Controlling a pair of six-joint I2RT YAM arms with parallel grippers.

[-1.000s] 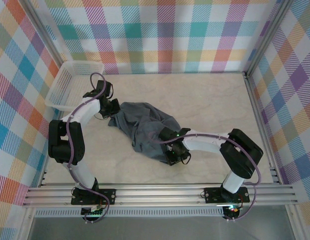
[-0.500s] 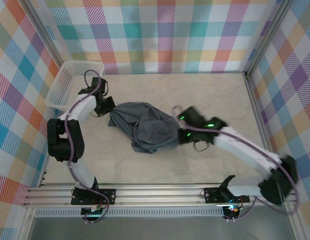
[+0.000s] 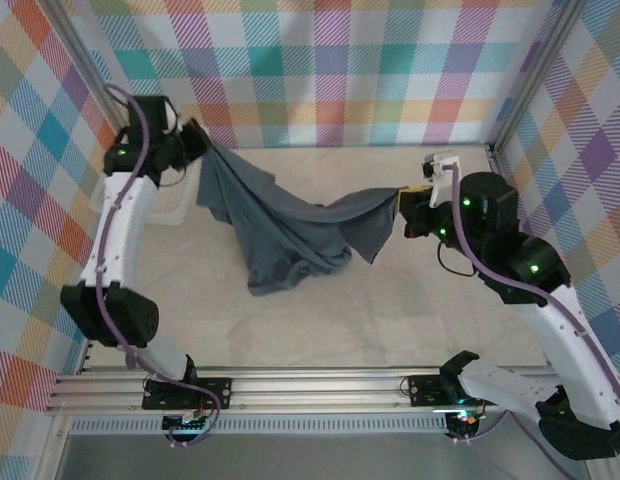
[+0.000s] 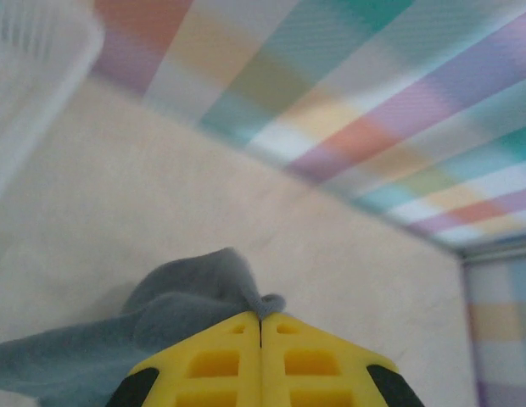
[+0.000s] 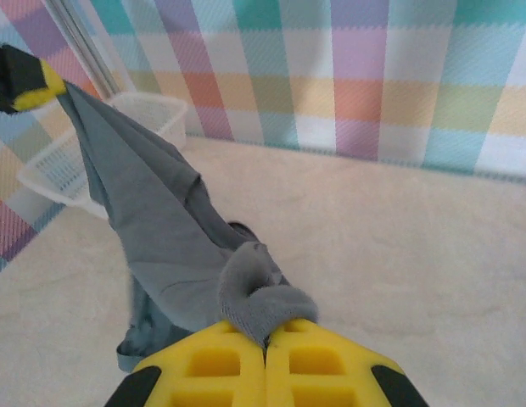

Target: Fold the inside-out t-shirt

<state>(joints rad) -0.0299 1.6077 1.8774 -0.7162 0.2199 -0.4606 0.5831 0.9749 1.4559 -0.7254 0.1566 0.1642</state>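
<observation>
A second ago the t-shirt (image 3: 280, 225) lay bunched on the table (image 3: 390, 320) with both arms low over it. Now it hangs stretched between them, its bottom seemingly trailing on the surface. The left gripper (image 3: 193, 140), up by the basket (image 5: 51, 170), and the right gripper (image 3: 402, 205) are each clamped tight on a pinch of cloth, probably to spread it flat.

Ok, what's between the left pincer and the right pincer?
The inside-out t-shirt: the left pincer and right pincer each pinch an end, and its middle sags to the table, as the top view shows.
</observation>
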